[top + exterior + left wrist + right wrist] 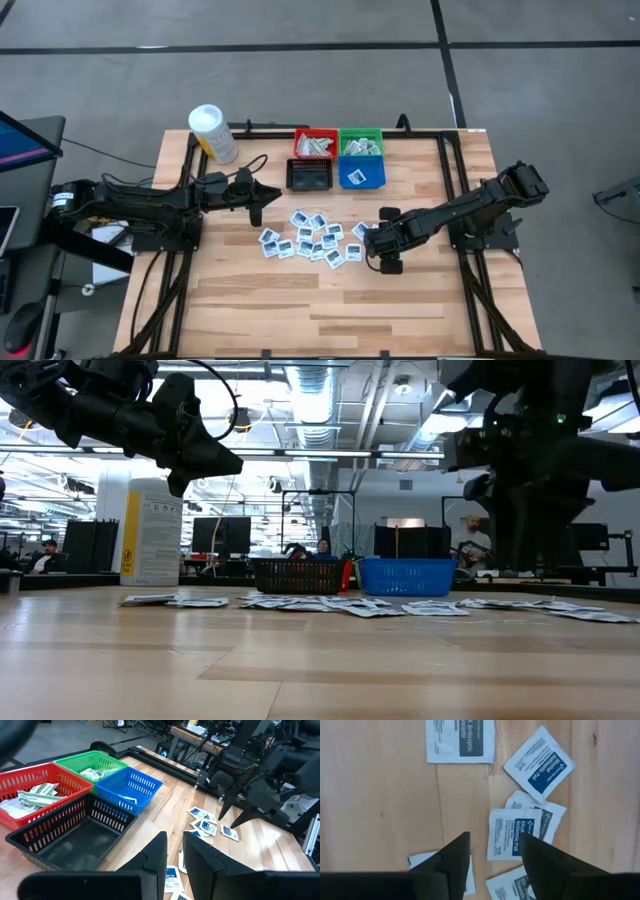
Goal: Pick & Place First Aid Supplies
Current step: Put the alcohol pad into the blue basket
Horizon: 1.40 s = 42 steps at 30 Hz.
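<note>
Above the scattered packets [512, 834] on the tabletop [420, 310], the right pincer [492, 855] hung spread, apparently lining up a pick.

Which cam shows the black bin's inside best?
Left wrist view: the black bin is close, its floor bare. High view shows it small from above; low view only its side wall; right wrist view misses it.

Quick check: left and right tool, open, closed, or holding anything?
Left tool: narrow gap between its fingers, nothing in it, raised near the black bin.
Right tool: open, empty, above the antiseptic packets.
</note>
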Each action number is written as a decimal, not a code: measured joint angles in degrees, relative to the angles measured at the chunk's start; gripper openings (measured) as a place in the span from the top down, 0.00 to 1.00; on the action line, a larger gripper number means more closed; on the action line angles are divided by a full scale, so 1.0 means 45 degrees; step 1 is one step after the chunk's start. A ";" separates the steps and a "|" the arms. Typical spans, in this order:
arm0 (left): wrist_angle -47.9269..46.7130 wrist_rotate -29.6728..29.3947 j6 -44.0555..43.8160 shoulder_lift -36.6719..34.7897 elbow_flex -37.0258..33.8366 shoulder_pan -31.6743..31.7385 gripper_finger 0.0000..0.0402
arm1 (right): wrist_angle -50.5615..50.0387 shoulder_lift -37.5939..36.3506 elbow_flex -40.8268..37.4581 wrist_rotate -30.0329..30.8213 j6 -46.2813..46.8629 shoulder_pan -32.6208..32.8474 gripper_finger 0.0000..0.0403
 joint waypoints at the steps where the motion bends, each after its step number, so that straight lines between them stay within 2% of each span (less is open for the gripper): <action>1: -0.0002 -0.0003 0.0000 0.0000 0.0000 0.0000 0.84 | 0.0172 0.0000 -0.0131 0.0000 0.0114 0.0041 0.59; 9: -0.0002 -0.0003 0.0005 0.0000 0.0000 0.0000 0.84 | 0.1746 0.0000 -0.1059 -0.0044 -0.0001 0.0024 0.63; 26: 0.0002 -0.0003 0.0001 0.0000 0.0003 0.0000 0.84 | 0.2484 0.0000 -0.2388 -0.0029 0.0052 -0.0092 0.67; 36: -0.0002 -0.0003 0.0005 0.0000 0.0005 0.0000 0.84 | 0.2970 -0.0062 -0.2795 -0.0147 -0.0012 -0.0111 0.80; 42: -0.0002 -0.0003 0.0004 -0.0001 0.0005 0.0000 0.84 | 0.2991 -0.0047 -0.2805 -0.0353 -0.0036 -0.0101 0.96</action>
